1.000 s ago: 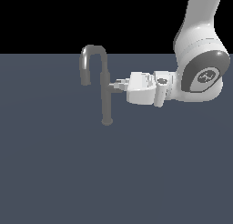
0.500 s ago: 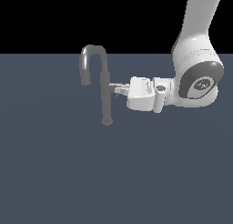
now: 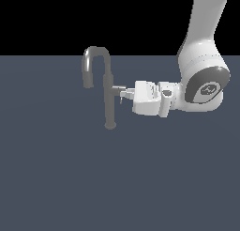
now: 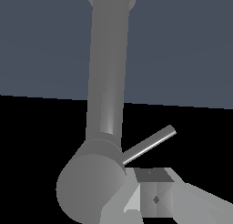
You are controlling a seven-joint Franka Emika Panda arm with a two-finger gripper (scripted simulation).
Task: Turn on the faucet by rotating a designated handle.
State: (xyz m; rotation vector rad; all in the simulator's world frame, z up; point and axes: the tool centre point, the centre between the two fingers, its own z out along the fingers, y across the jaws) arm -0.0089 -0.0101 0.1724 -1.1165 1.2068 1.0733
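Note:
The faucet [image 3: 109,98] is a slim grey column on a round base, and its gooseneck spout [image 3: 87,77] hooks toward the exterior view's left. The handle [image 3: 117,88] is a short stub sticking out of the column toward the exterior view's right, with a thin pin [image 3: 121,100] below it. My gripper [image 3: 124,93] reaches in level from the right, its tips at the stub's end. In the wrist view the column [image 4: 107,82], the stub [image 4: 91,186] and the pin [image 4: 150,143] fill the frame, with one fingertip [image 4: 154,198] right beside the stub. The finger gap is not visible.
The faucet stands on a plain dark blue-grey surface [image 3: 56,178]. My white arm [image 3: 201,80] comes down from above on the exterior view's right. Nothing else shows.
My hand has sunk a little and levelled out while staying at the handle. The faucet column has not moved.

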